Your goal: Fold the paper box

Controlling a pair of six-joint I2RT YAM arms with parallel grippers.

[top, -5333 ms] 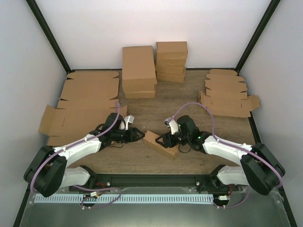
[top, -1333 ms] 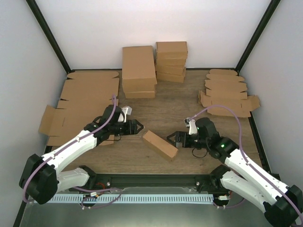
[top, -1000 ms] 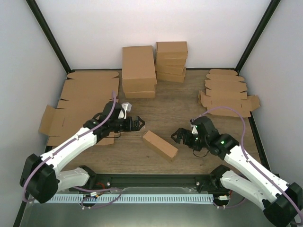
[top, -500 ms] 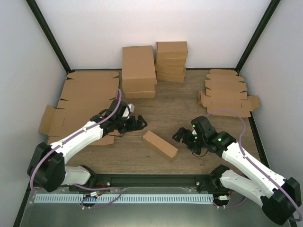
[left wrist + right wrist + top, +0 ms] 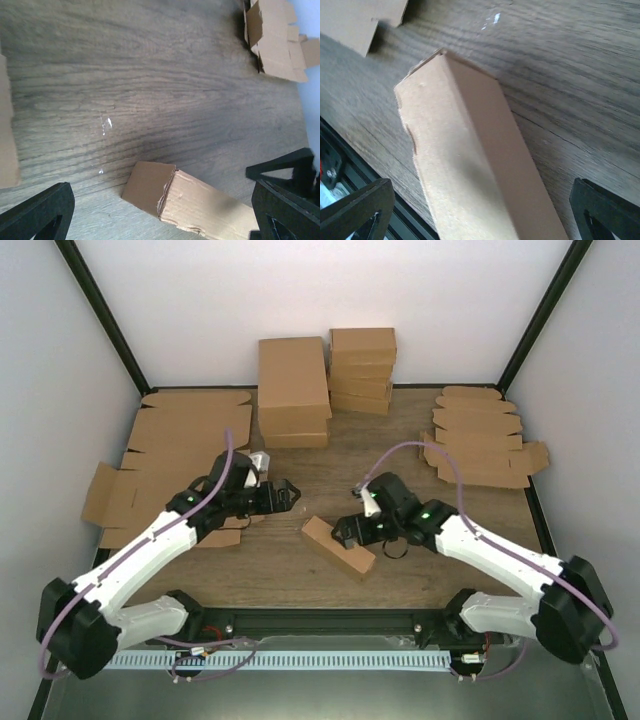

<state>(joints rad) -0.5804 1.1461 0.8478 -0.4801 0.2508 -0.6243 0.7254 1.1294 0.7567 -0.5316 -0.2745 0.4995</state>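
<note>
While the paper box (image 5: 340,547) lay closed on the bench (image 5: 330,470), my right fingers (image 5: 355,210) hung wide open over it, empty, probably to grip it, my left fingers (image 5: 35,215) open and empty nearby.

A robot test booth: white panel walls (image 5: 330,290), black corner posts (image 5: 100,315), wooden table (image 5: 330,465) stacked with cardboard blanks (image 5: 480,435).
</note>
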